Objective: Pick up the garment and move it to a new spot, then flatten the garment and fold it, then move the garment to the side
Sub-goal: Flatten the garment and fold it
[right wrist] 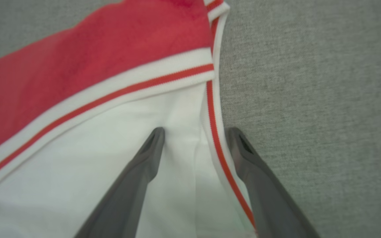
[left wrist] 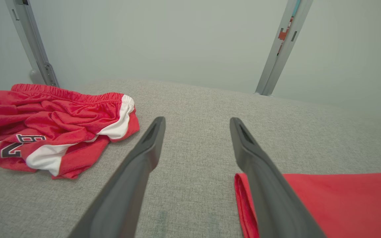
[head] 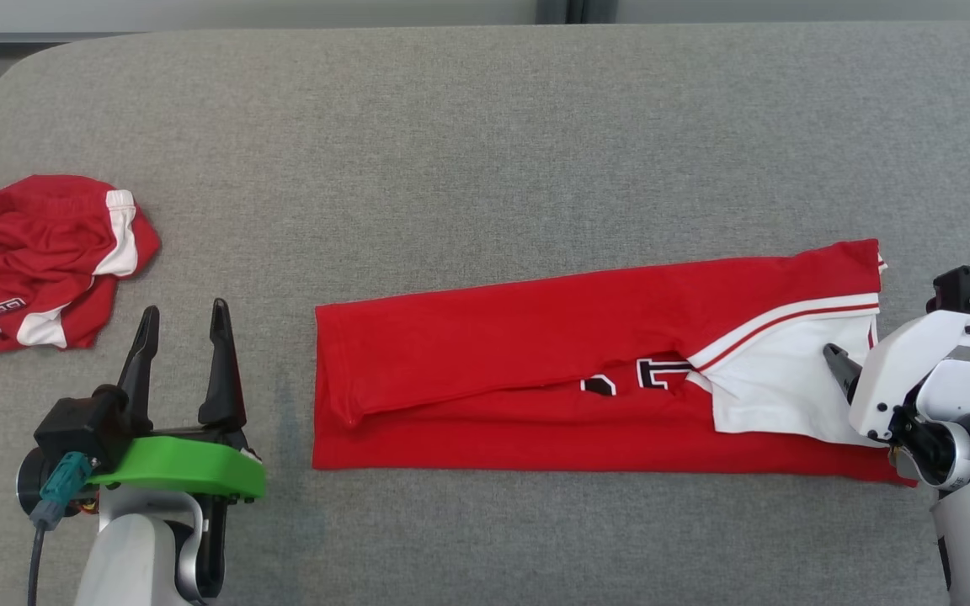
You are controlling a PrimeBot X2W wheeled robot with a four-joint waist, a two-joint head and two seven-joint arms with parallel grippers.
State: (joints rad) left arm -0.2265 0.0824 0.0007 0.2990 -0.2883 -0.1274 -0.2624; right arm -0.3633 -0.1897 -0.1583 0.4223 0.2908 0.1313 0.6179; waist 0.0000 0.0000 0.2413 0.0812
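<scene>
Head view: folded red garment (head: pixel 535 362) lying lengthwise, centre-right on the grey counter (head: pixel 485 126); crumpled red shorts (head: pixel 39 261) at left. Right wrist view, close up: right pincer (right wrist: pixel 195 130) released, angled down from the right, tips straddling the striped white edge at the garment's right end. Left pincer (head: pixel 184 310) likewise released, fingers pointing far, between shorts and garment, gripping nothing.
</scene>
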